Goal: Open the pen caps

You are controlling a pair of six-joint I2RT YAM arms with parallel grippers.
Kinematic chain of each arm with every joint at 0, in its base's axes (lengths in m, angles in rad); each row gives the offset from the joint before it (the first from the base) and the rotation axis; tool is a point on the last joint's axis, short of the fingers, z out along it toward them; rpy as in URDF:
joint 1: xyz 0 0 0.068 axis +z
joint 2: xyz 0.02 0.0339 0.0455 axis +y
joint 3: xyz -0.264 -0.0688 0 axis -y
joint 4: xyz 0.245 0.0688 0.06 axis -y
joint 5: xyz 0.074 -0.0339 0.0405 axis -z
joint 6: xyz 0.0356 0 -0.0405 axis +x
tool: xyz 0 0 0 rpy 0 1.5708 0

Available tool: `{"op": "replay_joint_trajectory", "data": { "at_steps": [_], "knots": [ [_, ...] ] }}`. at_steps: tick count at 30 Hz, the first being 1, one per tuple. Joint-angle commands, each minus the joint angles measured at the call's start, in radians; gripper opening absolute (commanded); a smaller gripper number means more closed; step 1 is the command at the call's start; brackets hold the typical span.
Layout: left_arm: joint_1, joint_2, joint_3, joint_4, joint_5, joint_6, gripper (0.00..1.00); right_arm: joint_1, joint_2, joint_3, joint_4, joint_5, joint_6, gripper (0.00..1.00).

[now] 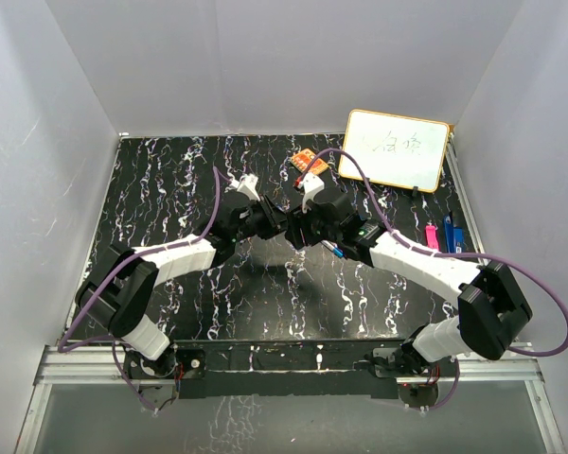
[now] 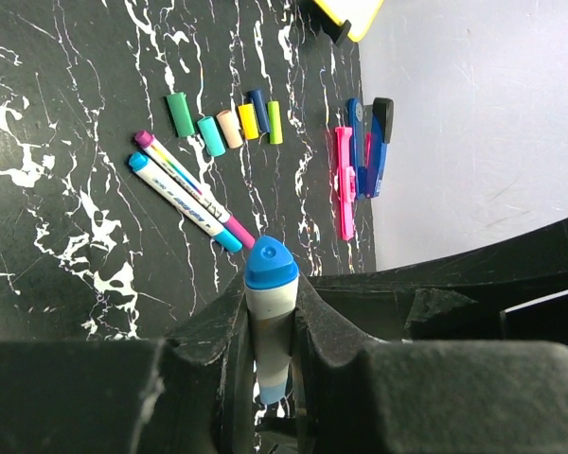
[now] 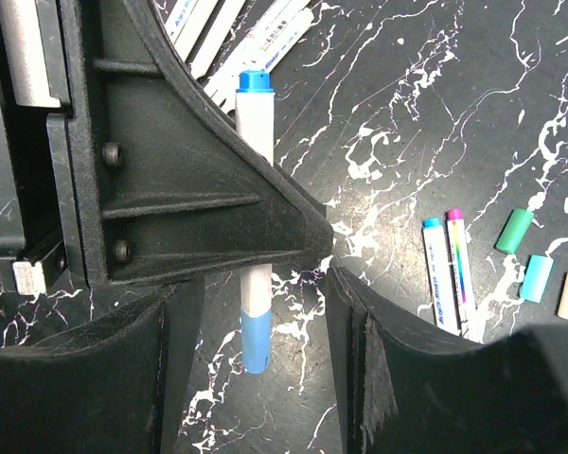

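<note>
Black marbled table [image 1: 265, 293] (white-veined), pale walls [image 1: 265, 57]

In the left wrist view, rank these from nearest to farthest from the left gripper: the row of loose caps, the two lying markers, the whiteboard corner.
From the left gripper:
1. two lying markers, just ahead to the left.
2. row of loose caps, beyond the markers.
3. whiteboard corner, at the top edge.

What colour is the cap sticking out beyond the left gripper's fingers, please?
Blue cap; left wrist view.
</note>
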Motion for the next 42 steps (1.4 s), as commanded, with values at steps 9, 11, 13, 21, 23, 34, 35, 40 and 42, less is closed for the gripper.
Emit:
{"op": "replay_joint_trajectory", "data": {
  "at_steps": [9,11,13,21,23,34,35,40,42],
  "knots": [
    [-0.004,-0.043,0.087,-0.023,-0.017,0.017,0.00,0.002,-0.030,-0.035,0.028,-0.011,-0.003,0.44],
    [-0.004,-0.044,0.087,-0.026,-0.016,0.017,0.00,0.002,-0.035,-0.038,0.032,-0.010,-0.002,0.39],
    [-0.004,-0.046,0.085,-0.029,-0.018,0.017,0.00,0.003,-0.038,-0.041,0.034,-0.008,-0.003,0.31],
    [0.000,-0.058,0.084,-0.042,-0.050,0.024,0.00,0.003,-0.045,-0.046,0.036,0.000,-0.002,0.00],
    [0.017,-0.057,0.084,-0.047,-0.059,0.026,0.00,0.002,-0.040,-0.047,0.032,0.003,-0.004,0.00],
    [0.282,-0.067,0.128,-0.068,-0.036,0.072,0.00,0.003,-0.014,-0.065,-0.016,-0.024,-0.006,0.00],
    [0.293,-0.066,0.141,-0.089,-0.052,0.096,0.00,0.003,-0.017,-0.069,-0.018,-0.022,-0.006,0.00],
    [0.357,-0.055,0.164,-0.118,-0.062,0.116,0.00,0.002,-0.032,-0.083,-0.025,-0.008,-0.010,0.00],
    [0.380,-0.050,0.162,-0.111,-0.055,0.111,0.00,0.002,-0.034,-0.084,-0.031,-0.003,-0.014,0.00]
  ]
}}
